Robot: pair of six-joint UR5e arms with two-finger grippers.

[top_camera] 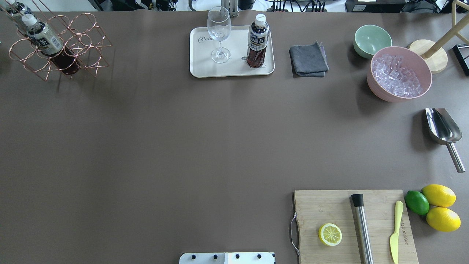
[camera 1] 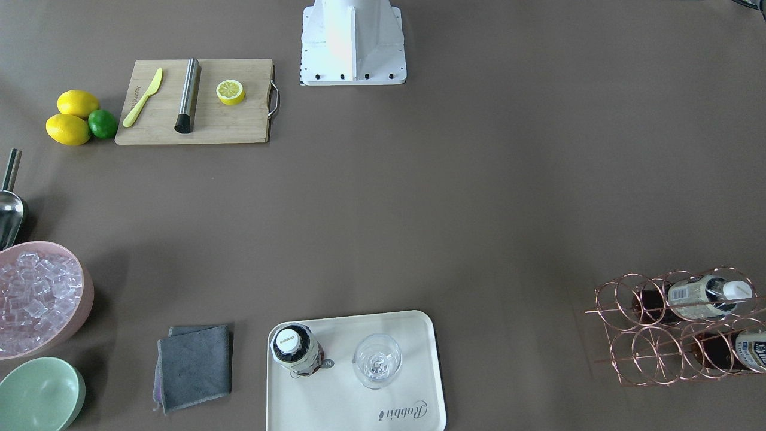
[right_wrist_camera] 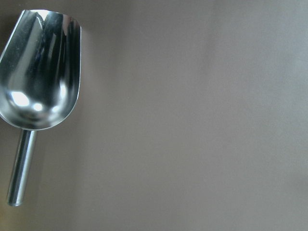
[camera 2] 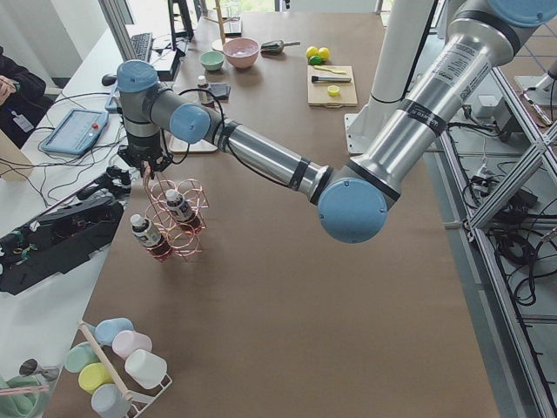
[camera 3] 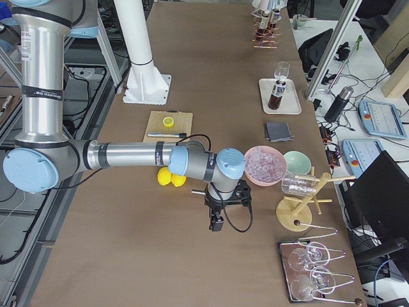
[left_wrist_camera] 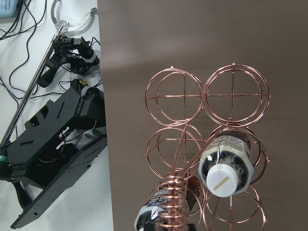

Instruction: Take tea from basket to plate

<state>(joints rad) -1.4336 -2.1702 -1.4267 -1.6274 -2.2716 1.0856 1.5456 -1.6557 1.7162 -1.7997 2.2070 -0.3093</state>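
Observation:
One tea bottle stands upright on the cream plate, beside a wine glass; it also shows in the overhead view on the plate. The copper wire basket holds two more alike bottles. In the exterior left view my left gripper is closed on the basket's copper wire, holding it. The left wrist view looks down on the basket and a bottle cap. My right gripper hovers near the scoop; I cannot tell its state.
A grey cloth, mint bowl and pink ice bowl sit right of the plate. A metal scoop lies near the table's right edge. A cutting board with lemon half, knife and steel bar, lemons and a lime lie near right.

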